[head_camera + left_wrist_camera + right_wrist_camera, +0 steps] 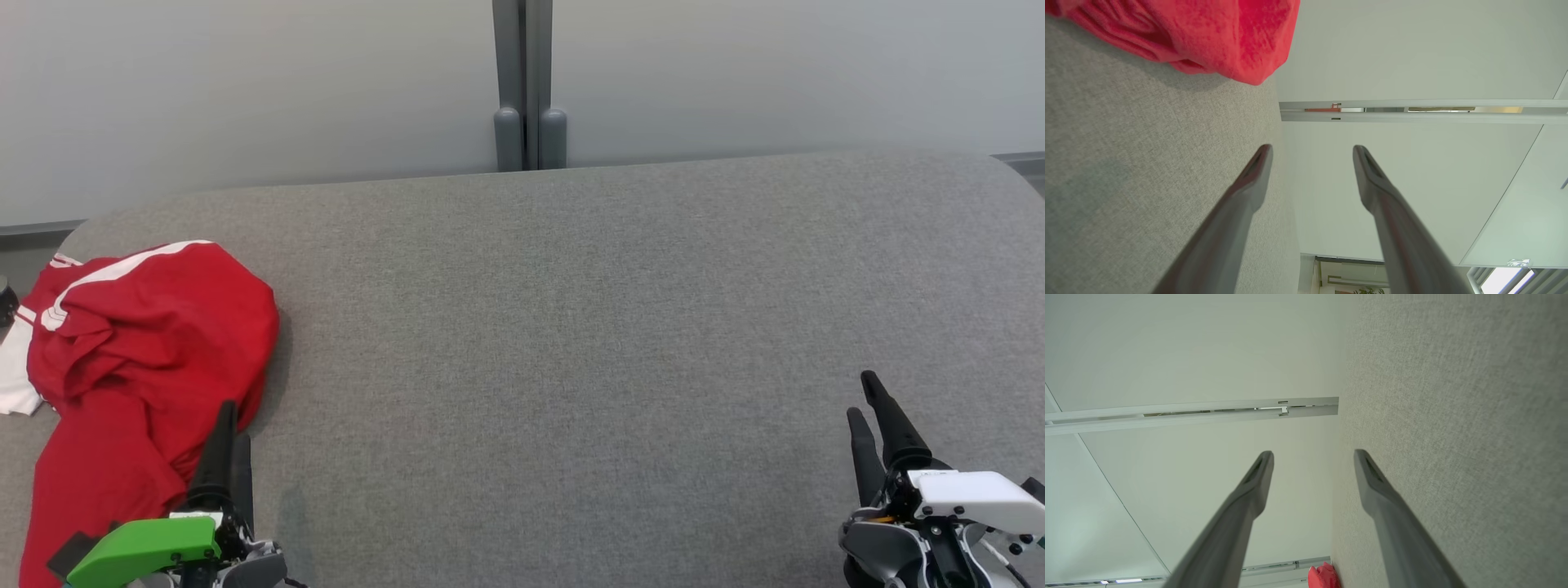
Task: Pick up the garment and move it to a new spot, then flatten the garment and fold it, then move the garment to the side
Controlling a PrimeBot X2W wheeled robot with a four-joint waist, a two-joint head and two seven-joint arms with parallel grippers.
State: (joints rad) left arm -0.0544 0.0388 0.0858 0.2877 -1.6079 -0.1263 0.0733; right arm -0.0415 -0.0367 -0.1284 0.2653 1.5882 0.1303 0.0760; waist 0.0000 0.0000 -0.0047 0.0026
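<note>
The red garment lay crumpled at the frame's left on the grey cushion, not yet picked up. The left gripper, lower left, sat beside it, fingers spread and empty, probably ready to reach. The right gripper, lower right, was likewise spread and empty.

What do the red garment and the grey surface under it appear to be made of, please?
Red garment: probably a soft, matte sportswear fabric, given its limp, rumpled folds and white stripe trim. Grey surface: seemingly matte woven upholstery cloth; a fine flecked weave shows up close. What lies beneath it cannot be told.
</note>
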